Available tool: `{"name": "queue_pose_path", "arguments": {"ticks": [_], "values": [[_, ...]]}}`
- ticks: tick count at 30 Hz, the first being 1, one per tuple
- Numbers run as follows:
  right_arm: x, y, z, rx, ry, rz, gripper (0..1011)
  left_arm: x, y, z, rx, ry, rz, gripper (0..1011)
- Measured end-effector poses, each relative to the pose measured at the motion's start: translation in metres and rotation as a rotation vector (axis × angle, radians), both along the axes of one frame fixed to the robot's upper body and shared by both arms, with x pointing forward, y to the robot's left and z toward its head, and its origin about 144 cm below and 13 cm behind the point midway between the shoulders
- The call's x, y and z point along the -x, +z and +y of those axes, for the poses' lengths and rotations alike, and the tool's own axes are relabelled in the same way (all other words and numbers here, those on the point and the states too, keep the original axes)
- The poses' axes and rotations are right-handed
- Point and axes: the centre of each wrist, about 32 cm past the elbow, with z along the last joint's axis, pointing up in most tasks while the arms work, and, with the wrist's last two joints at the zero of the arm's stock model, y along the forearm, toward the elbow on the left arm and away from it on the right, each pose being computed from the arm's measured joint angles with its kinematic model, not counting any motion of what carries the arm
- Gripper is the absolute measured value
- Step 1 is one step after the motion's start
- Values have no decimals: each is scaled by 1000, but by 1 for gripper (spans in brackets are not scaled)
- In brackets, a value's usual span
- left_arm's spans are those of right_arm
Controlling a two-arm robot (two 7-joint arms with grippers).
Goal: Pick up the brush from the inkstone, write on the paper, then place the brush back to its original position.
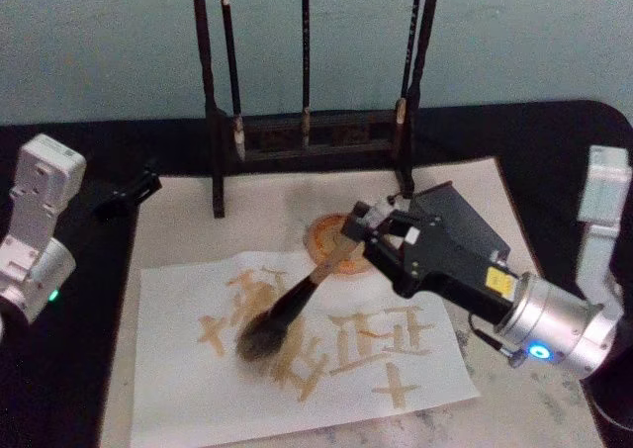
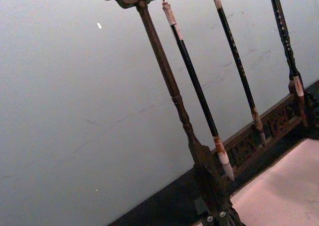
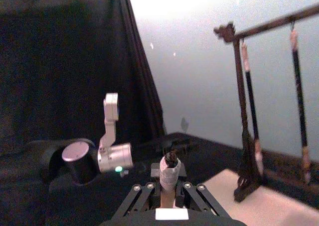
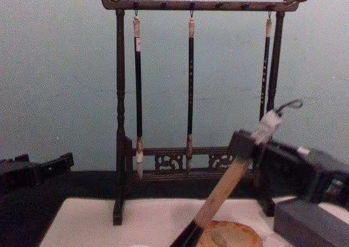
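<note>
The brush [image 1: 297,305] slants down to the left, its bushy dark head pressed on the white paper [image 1: 188,389] among tan strokes. My right gripper [image 1: 354,232] is shut on the tan handle near its upper end, above the round orange-brown inkstone [image 1: 324,238]. In the chest view the handle [image 4: 226,188] rises from beside the inkstone [image 4: 232,236] into the right gripper [image 4: 246,148]. The right wrist view shows the handle's taped top [image 3: 169,175] between the fingers [image 3: 142,192]. My left gripper [image 1: 129,193] is parked at the mat's far left corner, well away from the paper.
A dark wooden brush rack [image 1: 302,136] with three thin hanging brushes stands behind the inkstone, also seen close up as the rack [image 2: 172,94]. A pale felt mat [image 1: 465,186] lies under the paper on a black tabletop. A wall is just behind the rack.
</note>
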Motion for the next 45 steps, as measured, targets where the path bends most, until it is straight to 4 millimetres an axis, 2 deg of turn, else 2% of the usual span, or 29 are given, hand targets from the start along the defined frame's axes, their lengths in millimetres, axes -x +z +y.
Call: {"name": "queue_pose_path", "arguments": {"ticks": [6,13,45], "values": [[-2,-12,6,15,15,45,166,0,0,0,0,0,0,1002],[-2,-20,1,16,2,76,166,0,0,0,0,0,0,1002],[20,-30,-64,-13,-195,100,166,0,0,0,0,0,0,1002]]}}
